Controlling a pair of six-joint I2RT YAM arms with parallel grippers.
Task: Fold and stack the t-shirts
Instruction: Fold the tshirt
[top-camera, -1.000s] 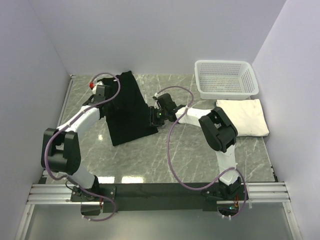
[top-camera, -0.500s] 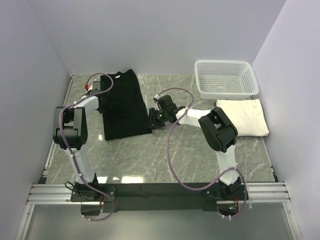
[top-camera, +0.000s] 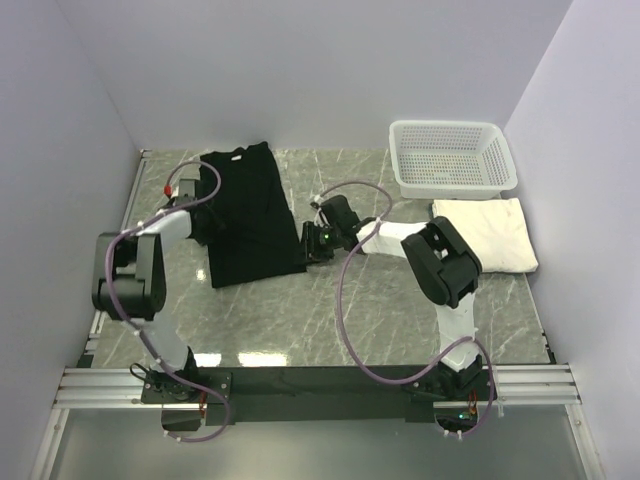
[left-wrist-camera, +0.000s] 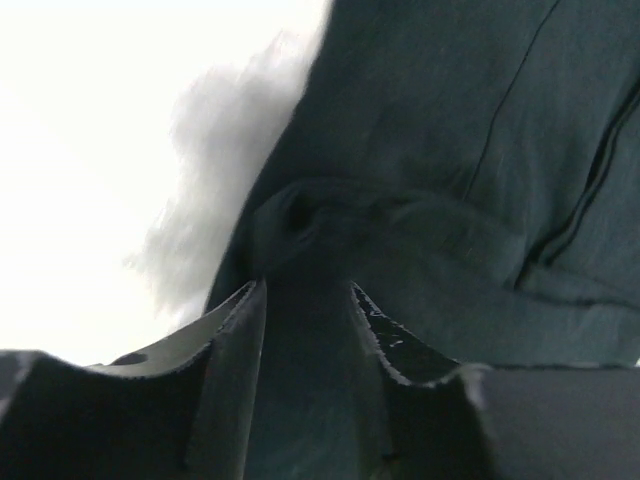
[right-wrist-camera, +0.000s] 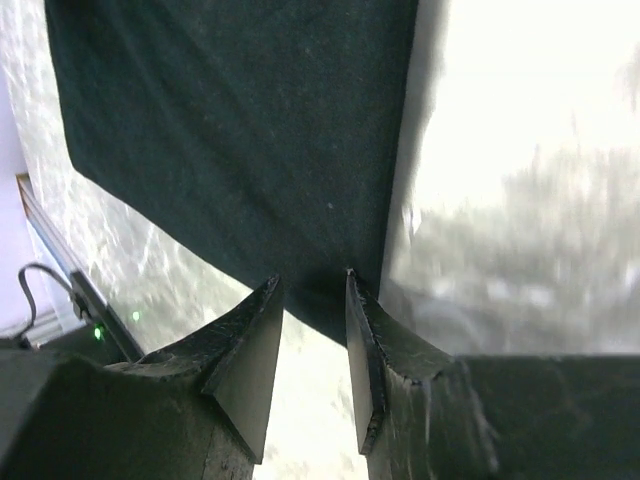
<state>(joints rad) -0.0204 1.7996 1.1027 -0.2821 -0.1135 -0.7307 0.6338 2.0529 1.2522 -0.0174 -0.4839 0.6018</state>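
The black t-shirt (top-camera: 250, 215) lies spread flat on the marble table, collar toward the back wall. My left gripper (top-camera: 205, 215) is at its left edge. In the left wrist view the fingers stand apart around a bunched fold of the black cloth (left-wrist-camera: 450, 130), so the left gripper (left-wrist-camera: 305, 287) is open. My right gripper (top-camera: 308, 243) is at the shirt's near right corner. Its jaws (right-wrist-camera: 312, 277) are open, with the corner of the black cloth (right-wrist-camera: 230, 120) just at the tips and bright table showing between them. The cream-white t-shirt (top-camera: 490, 235) lies folded at the right.
A white mesh basket (top-camera: 445, 124) stands at the back right, just behind the cream shirt. Side walls close in the table on the left and right. Purple cables loop over both arms.
The black shirt kept nearly the same shape and width, with its near end shifted slightly left. My left gripper moved down along the shirt's left edge and its jaws widened. The right gripper barely moved.
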